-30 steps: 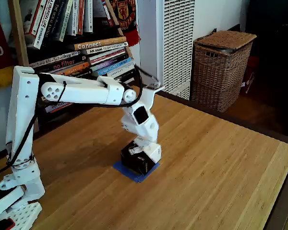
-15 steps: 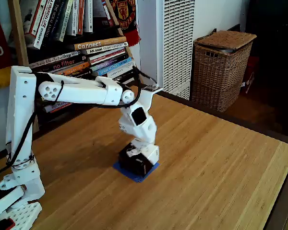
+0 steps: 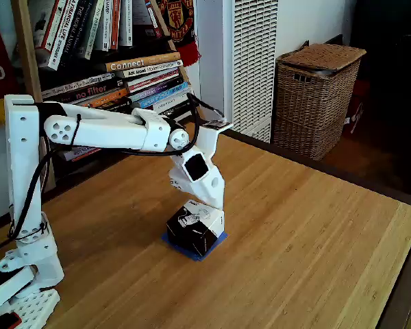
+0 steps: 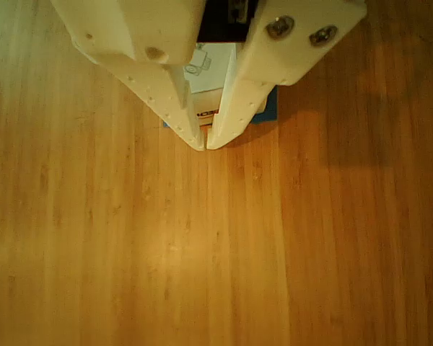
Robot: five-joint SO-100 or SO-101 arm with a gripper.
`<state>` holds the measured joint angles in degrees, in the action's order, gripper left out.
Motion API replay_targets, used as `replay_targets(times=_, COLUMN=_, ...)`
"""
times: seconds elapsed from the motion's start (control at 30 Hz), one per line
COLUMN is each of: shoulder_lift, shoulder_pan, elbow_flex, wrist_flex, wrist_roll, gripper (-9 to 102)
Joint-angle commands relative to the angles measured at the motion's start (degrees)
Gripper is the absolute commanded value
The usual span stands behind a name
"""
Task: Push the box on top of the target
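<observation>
A small, roughly cubic cardboard box with black sides and a white printed top (image 3: 194, 229) sits on a flat square of blue tape (image 3: 215, 240) near the middle of a light wooden table (image 3: 294, 233). In the fixed view the blue tape peeks out along the box's near and right edges, so the box covers most of it. Low behind the box, at its far side, is the white two-finger gripper (image 3: 204, 207) of a white plastic robot arm (image 3: 109, 130), which reaches in from its base at the near left corner of the table. In the other view, looking straight down past the gripper (image 4: 206, 144), the two white fingers (image 4: 166, 86) meet at their tips with nothing between them, and the box's white top (image 4: 211, 72) and slivers of blue tape (image 4: 265, 112) show behind them. Beyond the table, at the far left, stands a wooden bookshelf packed with books (image 3: 116, 62). To its right is a white slatted panel (image 3: 253, 62), and further right a brown wicker basket with a lid (image 3: 316, 96).
</observation>
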<state>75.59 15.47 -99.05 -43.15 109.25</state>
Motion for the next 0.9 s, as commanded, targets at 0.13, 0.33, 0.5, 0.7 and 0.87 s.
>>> replay_targets(times=0.13, shoulder_lift=3.5, shoulder_pan=1.2, elbow_flex=1.6, wrist_flex=2.3, wrist_roll=-1.4, gripper=0)
replay_targets(times=0.33, shoulder_lift=3.4, shoulder_pan=1.8, elbow_flex=2.4, wrist_flex=1.8, wrist_roll=-1.5, gripper=0)
replay_targets(times=0.5, shoulder_lift=2.9, shoulder_pan=2.1, elbow_flex=2.7, wrist_flex=1.1, wrist_roll=-1.2, gripper=0)
replay_targets(times=0.7, shoulder_lift=4.0, shoulder_pan=2.4, elbow_flex=1.6, wrist_flex=2.1, wrist_roll=-1.1, gripper=0)
replay_targets(times=0.87, shoulder_lift=4.3, shoulder_pan=3.2, elbow_flex=1.6, wrist_flex=2.6, wrist_roll=-3.2, gripper=0)
